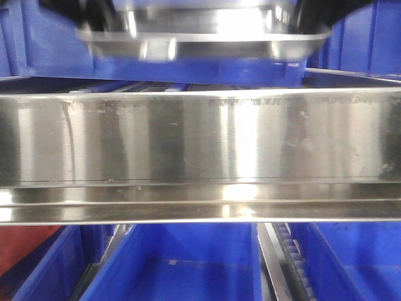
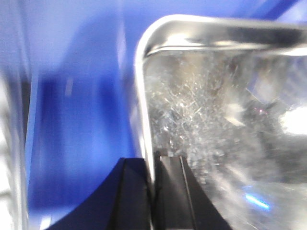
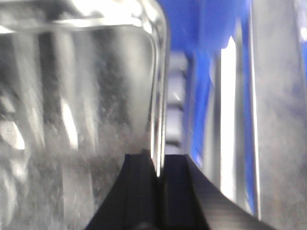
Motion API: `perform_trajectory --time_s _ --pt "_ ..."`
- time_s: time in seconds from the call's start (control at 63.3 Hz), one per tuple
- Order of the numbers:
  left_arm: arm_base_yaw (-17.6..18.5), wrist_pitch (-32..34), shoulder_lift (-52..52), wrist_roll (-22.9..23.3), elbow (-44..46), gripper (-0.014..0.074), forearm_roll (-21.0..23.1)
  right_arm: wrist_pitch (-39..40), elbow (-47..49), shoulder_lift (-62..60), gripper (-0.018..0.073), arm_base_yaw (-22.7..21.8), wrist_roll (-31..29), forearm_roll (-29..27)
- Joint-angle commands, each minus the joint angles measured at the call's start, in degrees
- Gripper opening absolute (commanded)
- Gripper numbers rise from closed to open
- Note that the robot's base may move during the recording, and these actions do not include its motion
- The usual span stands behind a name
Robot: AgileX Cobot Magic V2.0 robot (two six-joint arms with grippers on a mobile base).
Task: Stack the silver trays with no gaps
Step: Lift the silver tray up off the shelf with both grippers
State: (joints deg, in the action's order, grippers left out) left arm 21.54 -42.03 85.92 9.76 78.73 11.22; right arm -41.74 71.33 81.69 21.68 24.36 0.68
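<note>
A long flat brushed-steel shelf rail [image 1: 200, 138] is seen across the middle of the front view. Blue plastic bins [image 1: 169, 269] are seen below it and behind it. A shallow shiny stainless-steel tray [image 1: 207, 37] with rounded corners is held at the top centre, above the rail and apart from it. Its left rim is pinched between the black fingers of the left gripper [image 2: 151, 165], and its right rim by the right gripper [image 3: 157, 160].

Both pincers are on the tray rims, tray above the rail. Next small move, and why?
Probably carry the silver tray level, both arms together, pincers shut. The left pincer clamps one rim, the right pincer the opposite rim, and the tray hangs above the shelf rail; no second tray shows, so releasing here looks premature.
</note>
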Motion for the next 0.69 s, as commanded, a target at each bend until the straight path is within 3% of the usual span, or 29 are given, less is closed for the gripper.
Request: perform_trajectory --time_s 0.0,0.189,0.489,0.584,0.679 --pt "-0.3 2.7 -4.1 -0.7 0.3 -0.0016 -1.8 1.2 0.1 -2.2 -0.0077 -0.5 -0.8 3.9" --pt "-0.3 6.2 -6.8 -0.6 0.3 -0.0016 -5.0 4.8 0.3 -4.3 -0.0077 -0.5 -0.8 6.1" --pt "-0.1 8.1 -6.8 -0.6 0.3 -0.0016 -4.9 4.9 5.3 -4.4 -0.0077 -0.3 -0.8 6.9" --pt "-0.1 9.1 -6.8 -0.6 0.3 -0.0016 -4.9 5.1 6.8 -4.4 -0.0077 1.4 -0.7 10.6" --pt "-0.1 9.8 -6.8 -0.6 0.3 -0.0016 -4.9 4.4 7.8 -4.4 -0.0077 4.0 4.0 17.2"
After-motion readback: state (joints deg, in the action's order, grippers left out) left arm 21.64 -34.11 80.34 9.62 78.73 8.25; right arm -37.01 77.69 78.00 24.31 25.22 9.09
